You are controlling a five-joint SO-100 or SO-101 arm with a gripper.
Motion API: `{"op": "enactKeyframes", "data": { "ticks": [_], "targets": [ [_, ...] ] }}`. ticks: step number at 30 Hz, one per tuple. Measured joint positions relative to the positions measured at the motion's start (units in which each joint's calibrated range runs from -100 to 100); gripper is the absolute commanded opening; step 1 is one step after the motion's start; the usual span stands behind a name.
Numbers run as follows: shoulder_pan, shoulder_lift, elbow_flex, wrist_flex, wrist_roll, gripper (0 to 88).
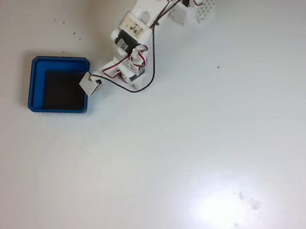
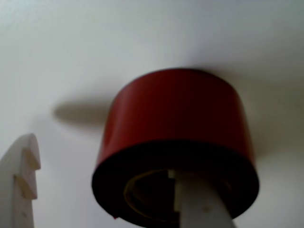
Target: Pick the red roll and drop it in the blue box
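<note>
Red roll (image 2: 175, 114) fills the middle of the wrist view, red outer side turned up and away, dark ring face toward the camera. Left to right in that view: one pale stepped finger (image 2: 21, 185) at the left edge, well apart from the roll with bare white table (image 2: 57, 57) between; a soft shadow on the table just left of the roll; then the roll itself, with the other white finger (image 2: 199, 204) reaching up from the near edge into its hollow centre. Fingers spread apart, not clamped on the roll's wall; roll threaded on the one finger only. Cannot tell whether it touches the table behind it.

Left to right in the fixed view: blue box (image 1: 34, 83) at the left of the table, dark floor bare; the wrist camera's white plate over the box's right rim; white arm (image 1: 132, 31) with red and black wires (image 1: 140, 85) slanting up to the far edge; bare table off to the right.
</note>
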Motion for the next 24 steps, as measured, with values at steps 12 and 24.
{"op": "enactKeyframes", "data": {
  "ticks": [12, 24],
  "targets": [
    [0.0, 0.5, -0.1, 0.0, 0.0, 21.1],
    [0.0, 0.5, -0.1, 0.0, -0.1, 0.7]
  ]
}}
